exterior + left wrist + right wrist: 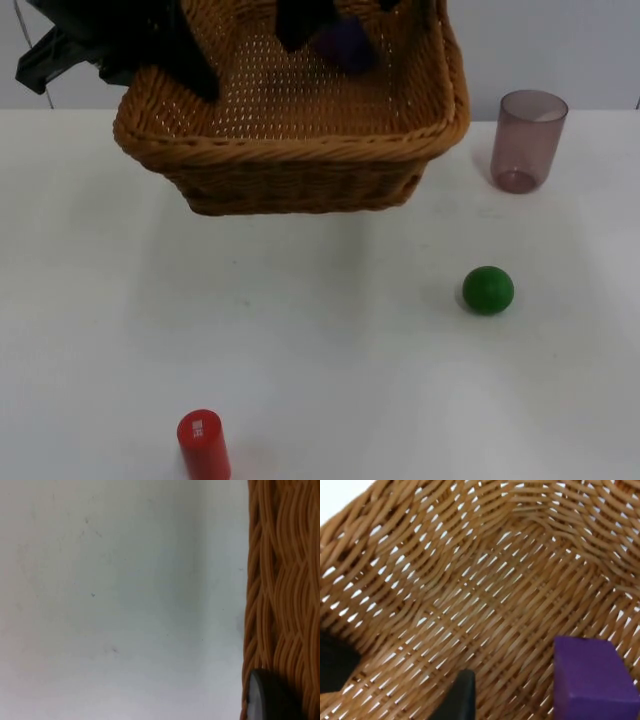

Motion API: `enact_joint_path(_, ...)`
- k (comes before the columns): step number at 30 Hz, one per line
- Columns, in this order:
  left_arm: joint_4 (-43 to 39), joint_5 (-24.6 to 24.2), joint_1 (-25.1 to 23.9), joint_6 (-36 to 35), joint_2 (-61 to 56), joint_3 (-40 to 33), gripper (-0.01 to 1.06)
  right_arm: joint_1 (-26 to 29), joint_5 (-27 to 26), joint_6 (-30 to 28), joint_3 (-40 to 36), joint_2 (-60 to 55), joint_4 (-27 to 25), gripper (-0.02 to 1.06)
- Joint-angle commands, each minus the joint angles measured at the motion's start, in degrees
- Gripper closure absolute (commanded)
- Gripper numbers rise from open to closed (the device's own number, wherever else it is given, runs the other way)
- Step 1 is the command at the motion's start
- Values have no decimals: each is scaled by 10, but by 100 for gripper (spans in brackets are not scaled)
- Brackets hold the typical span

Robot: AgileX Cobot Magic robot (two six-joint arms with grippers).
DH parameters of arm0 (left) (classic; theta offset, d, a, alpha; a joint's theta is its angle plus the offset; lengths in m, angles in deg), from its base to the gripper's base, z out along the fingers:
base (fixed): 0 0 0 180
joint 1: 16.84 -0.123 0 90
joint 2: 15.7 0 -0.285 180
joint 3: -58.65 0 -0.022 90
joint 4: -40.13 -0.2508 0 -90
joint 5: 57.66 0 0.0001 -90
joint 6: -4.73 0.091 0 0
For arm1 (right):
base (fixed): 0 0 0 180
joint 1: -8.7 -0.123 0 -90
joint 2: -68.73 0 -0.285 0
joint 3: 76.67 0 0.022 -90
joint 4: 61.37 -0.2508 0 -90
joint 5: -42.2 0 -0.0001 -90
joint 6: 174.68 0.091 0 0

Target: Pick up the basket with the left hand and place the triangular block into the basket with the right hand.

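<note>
So the wicker basket [300, 150] was up off the white desk [320, 350], tilted toward the camera in the top view, with its shadow sitting faintly on the desk under it. The left end effector [185, 60] was clamped on the basket's left rim, dark fingers reaching down over the wall from the upper left; in the left wrist view one black fingertip [272, 697] was pressed right against the woven wall, bare desk beside it. The right end effector [310, 25] was down inside the basket near the back wall, and its fingers were spread. The purple block [345, 45] was inside the basket just beside it, and the right wrist view showed it against the woven floor [470, 605] close to a corner, a black fingertip [460, 697] nearby but apart from the block. Whether the block was resting on the weave or hanging just over it, no idea. The rest of the stuff was spread out on the desk: a translucent mauve cup [530, 140] upright to the right of the basket, a green ball [488, 290] nearer the front on the right, and a red cylinder [203, 445] standing at the front edge, well apart from everything.
</note>
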State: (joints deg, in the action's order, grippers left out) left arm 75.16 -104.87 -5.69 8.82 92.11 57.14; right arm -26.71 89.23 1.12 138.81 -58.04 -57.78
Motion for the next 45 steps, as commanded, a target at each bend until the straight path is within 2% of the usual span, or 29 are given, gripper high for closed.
enact_joint_path(1, 19, 7, 3, -3, -11, 0, 105, -3, 2, -10, 2, 20, 1, 10)
enact_joint_path(5, 19, 7, 3, -3, -11, 0, 105, -3, -2, -13, 2, 61, 13, 11)
enact_joint_path(10, 16, 7, 3, -3, -11, 0, 105, -3, 5, -10, 2, 143, 60, 11)
enact_joint_path(14, 16, 7, 3, -3, -11, 0, 105, 2, 17, 29, 2, 253, 142, 11)
enact_joint_path(16, 16, 7, 3, -3, -11, 0, 105, 11, 17, 36, 2, 272, 144, 11)
enact_joint_path(20, 16, 7, 3, 1, -11, 0, 105, 88, 19, 46, 2, 353, 104, 11)
enact_joint_path(21, 16, 7, 3, 1, -11, 0, 105, 88, 19, 46, 2, 353, 104, 11)
enact_joint_path(23, 16, 7, 3, 1, -11, 0, 105, 134, 26, 46, 2, 378, 90, 11)
enact_joint_path(24, 16, 8, 3, 1, -11, 0, 105, 184, 40, 46, 1, 397, 80, 11)
enact_joint_path(25, 16, 9, 3, 1, -11, 0, 105, 211, 49, 46, -5, 406, 74, 11)
enact_joint_path(27, 16, 11, 3, 3, -11, 0, 105, 258, 50, 42, -27, 423, 62, 11)
enact_joint_path(28, 16, 11, 3, 3, -11, 0, 105, 258, 50, 42, -27, 423, 62, 11)
enact_joint_path(31, 16, 10, 3, 14, -11, 0, 105, 341, 26, -4, -110, 463, -21, 11)
enact_joint_path(33, 16, 10, 3, 15, -11, 0, 105, 391, -21, -41, -184, 498, -100, 11)
enact_joint_path(34, 16, 10, 3, 15, -11, 0, 105, 391, -21, -41, -184, 498, -100, 11)
enact_joint_path(36, 16, 10, 3, 15, -11, 0, 105, 438, -74, -68, -276, 532, -167, 11)
enact_joint_path(39, 14, 10, 3, 15, -11, 0, 105, 459, -91, -88, -336, 550, -193, 11)
enact_joint_path(42, -5, 16, 3, 14, -11, 0, 105, 461, -88, -108, -383, 559, -192, 11)
enact_joint_path(45, -30, 26, 3, -2, -11, 0, 105, 461, -87, -108, -392, 559, -194, 11)
